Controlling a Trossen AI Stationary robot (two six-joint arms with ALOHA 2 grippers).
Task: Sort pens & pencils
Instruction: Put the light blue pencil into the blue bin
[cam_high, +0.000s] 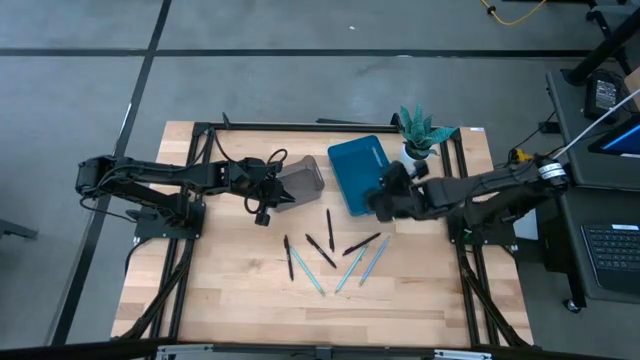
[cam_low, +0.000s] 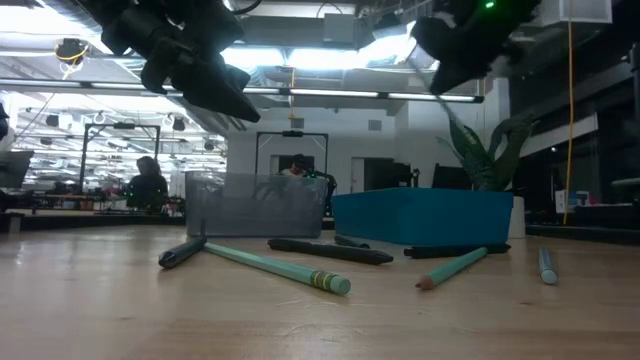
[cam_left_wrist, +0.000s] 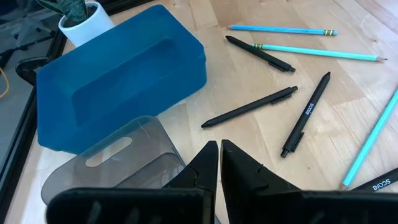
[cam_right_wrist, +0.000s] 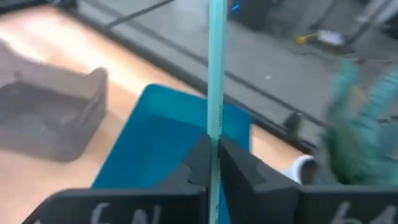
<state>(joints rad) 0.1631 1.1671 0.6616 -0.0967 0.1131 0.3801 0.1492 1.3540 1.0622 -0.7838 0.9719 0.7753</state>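
Observation:
Several black pens (cam_high: 320, 249) and light blue pencils (cam_high: 350, 268) lie flat on the wood table between the arms; they show too in the left wrist view, pens (cam_left_wrist: 249, 107) and pencils (cam_left_wrist: 317, 52). My right gripper (cam_right_wrist: 214, 155) hangs over the blue bin (cam_high: 355, 170), shut on one light blue pencil (cam_right_wrist: 217, 62). My left gripper (cam_left_wrist: 219, 155) is shut and holds nothing; it hovers by the grey see-through bin (cam_high: 303, 180). In the low view both grippers, left (cam_low: 200, 80) and right (cam_low: 460, 45), are well above the table. My right gripper pinches the light blue pencil's shaft (cam_right_wrist: 216, 127) between its two fingers (cam_right_wrist: 199, 163). A long stretch of the pencil sticks out past the fingertips; the rest shows between the fingers. The pencil is lifted clear, above the blue bin (cam_right_wrist: 161, 130).
The blue bin (cam_left_wrist: 118, 81) and the grey bin (cam_left_wrist: 124, 162) stand side by side at the table's far middle. A potted plant (cam_high: 420, 130) stands at the blue bin's right far corner. Bare wood lies at the near edge, left and right of the sticks.

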